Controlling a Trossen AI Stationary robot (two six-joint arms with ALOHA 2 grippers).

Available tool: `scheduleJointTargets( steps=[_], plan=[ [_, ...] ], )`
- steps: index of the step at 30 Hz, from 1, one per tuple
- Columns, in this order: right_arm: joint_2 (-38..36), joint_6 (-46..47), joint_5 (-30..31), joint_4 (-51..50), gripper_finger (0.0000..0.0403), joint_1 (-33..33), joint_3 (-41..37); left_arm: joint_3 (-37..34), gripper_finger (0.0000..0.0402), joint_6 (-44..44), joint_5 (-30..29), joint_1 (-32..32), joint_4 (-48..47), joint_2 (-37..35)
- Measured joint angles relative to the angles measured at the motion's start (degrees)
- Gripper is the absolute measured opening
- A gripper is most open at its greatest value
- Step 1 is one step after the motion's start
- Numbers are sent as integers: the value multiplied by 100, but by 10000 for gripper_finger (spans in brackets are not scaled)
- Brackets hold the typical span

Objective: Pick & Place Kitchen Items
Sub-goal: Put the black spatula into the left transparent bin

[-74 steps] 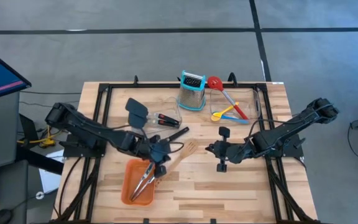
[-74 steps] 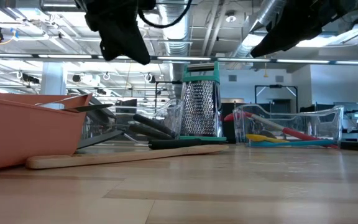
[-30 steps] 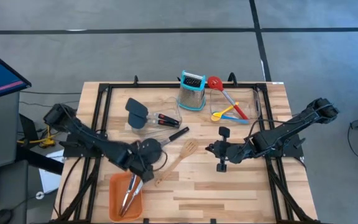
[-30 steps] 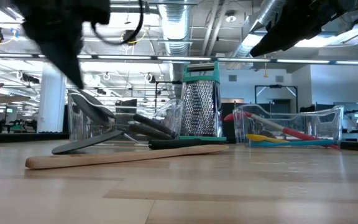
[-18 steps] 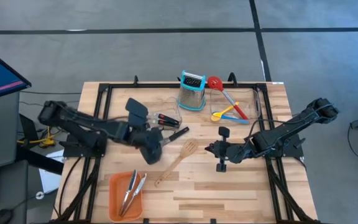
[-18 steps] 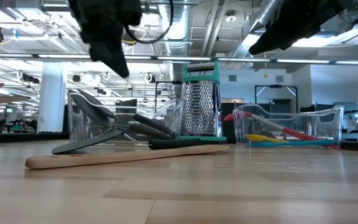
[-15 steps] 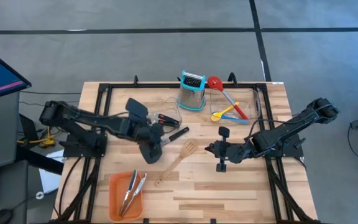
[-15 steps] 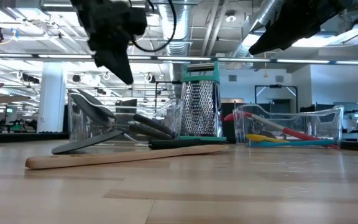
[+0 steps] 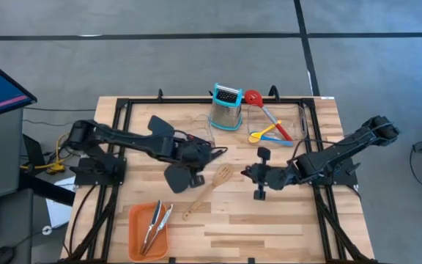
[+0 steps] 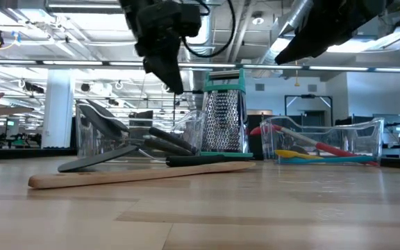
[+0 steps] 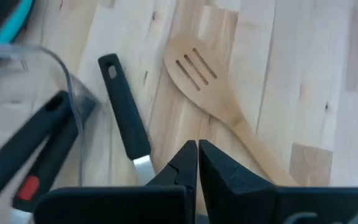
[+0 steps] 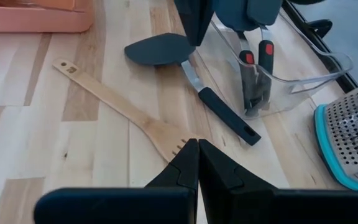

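Note:
My left gripper (image 9: 198, 174) hangs shut above the table's middle, holding nothing. Just beyond its tips (image 11: 197, 146) lie a wooden slotted spatula (image 11: 211, 93) and a black spatula (image 9: 189, 167), flat on the wood. My right gripper (image 9: 258, 192) hovers shut to the right of the wooden spatula's head (image 12: 166, 140), also holding nothing. Steel tongs (image 9: 154, 226) lie in the orange tray (image 9: 136, 242) near the front edge. A red slotted spoon (image 9: 258, 103) and small blue and yellow spoons (image 9: 266, 134) sit in a clear bin.
A steel grater (image 9: 226, 106) stands at the far middle. A clear bin (image 11: 48, 93) left of it holds black-handled tools (image 9: 193, 141), and a dark spatula (image 9: 160, 128) is beside it. Bare wood lies along the front, right of the tray.
My left gripper has swung from above the orange tray toward the far edge, rolling at the wrist. It now hangs over the two spatulas and has stayed shut. The tongs have stayed in the tray.

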Motion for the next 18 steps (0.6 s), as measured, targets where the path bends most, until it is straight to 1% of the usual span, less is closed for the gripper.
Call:
scheduleJointTargets(
  steps=[2,5,13,18],
  plan=[
    [0,0,0,-32,1,-25,0,217,1,111,-2,47,-171,121],
    [0,2,-2,-90,1,-25,0,358,1,115,-99,142,-466,244],
    [0,3,-2,-109,1,-9,0,229,1,111,-146,423,-349,227],
    [0,2,-2,-117,1,-9,0,229,2,108,-146,483,-191,205]
  ],
)
